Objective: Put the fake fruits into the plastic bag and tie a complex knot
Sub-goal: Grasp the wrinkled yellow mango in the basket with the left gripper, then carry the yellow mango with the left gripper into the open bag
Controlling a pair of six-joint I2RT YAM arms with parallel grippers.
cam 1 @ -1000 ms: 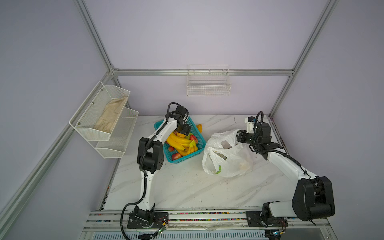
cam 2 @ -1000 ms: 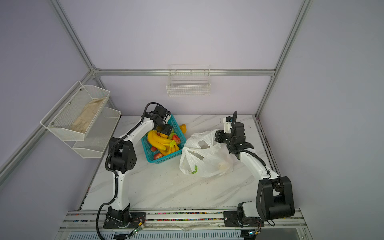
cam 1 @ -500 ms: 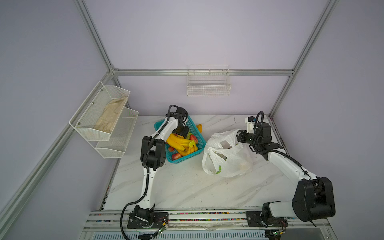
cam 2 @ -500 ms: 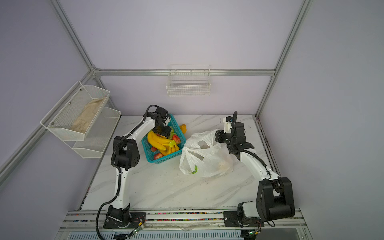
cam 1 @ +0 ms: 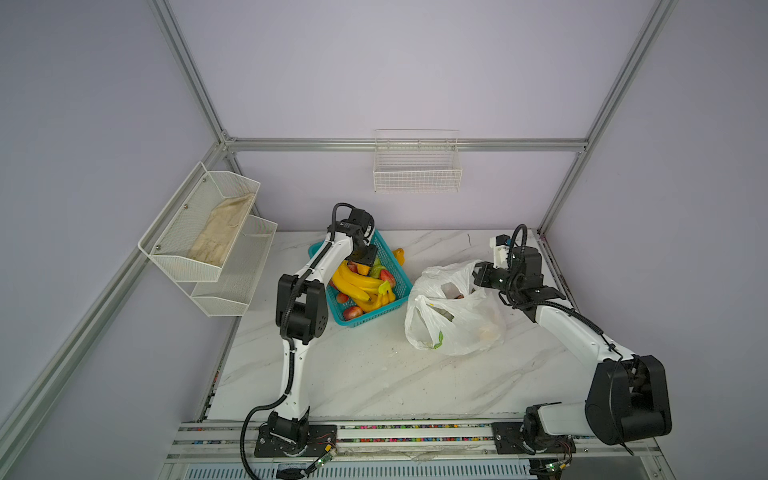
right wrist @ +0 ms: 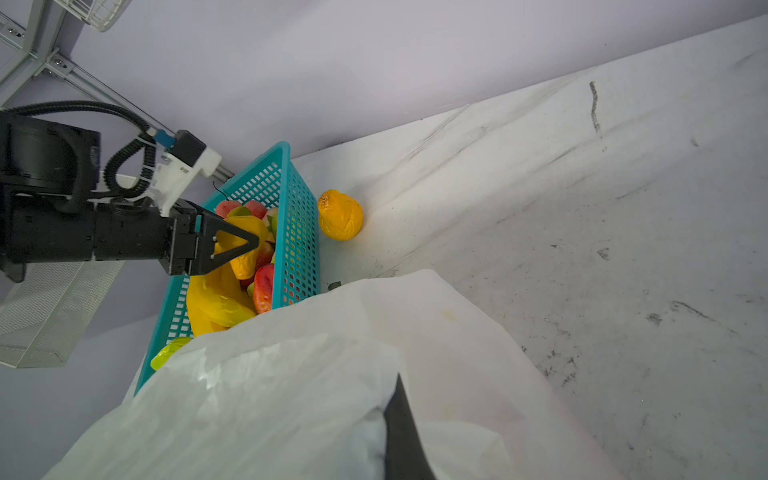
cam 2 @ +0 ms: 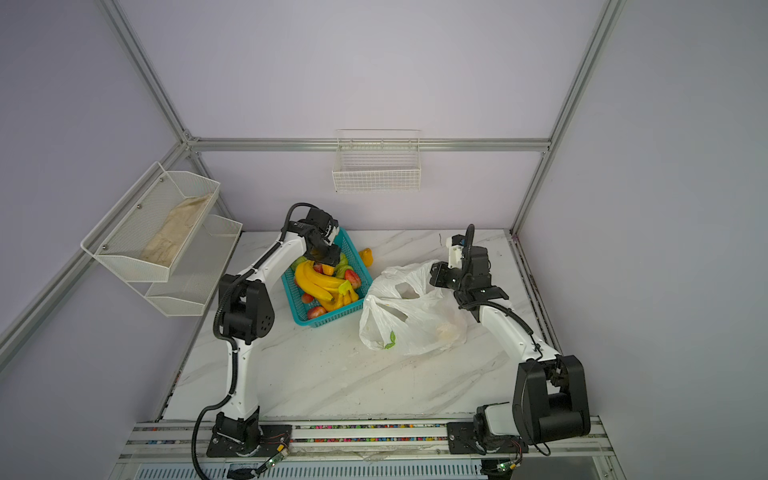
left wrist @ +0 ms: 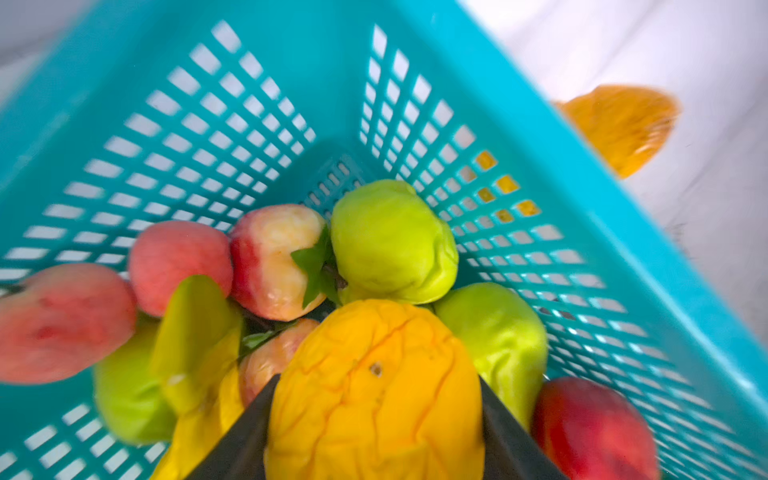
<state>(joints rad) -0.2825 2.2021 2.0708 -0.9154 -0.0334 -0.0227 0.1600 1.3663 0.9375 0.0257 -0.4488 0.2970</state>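
left gripper (left wrist: 378, 380) gripping, right gripper (cam 1: 478, 276) clamped tight.

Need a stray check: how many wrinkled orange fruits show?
2: one orange fruit in the left pincer over the basket, another on the table beside the basket. More may hide in the bag.

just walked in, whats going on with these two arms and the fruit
The robot is packing fake fruits from a teal basket into a plastic bag. The left gripper is down in the basket, its jaws against both sides of an orange-yellow fruit. The right gripper is shut on the bag's rim, holding its mouth open beside the basket. One orange fruit lies on the table outside the basket. Most fruits are in the basket, and the bag is not tied.
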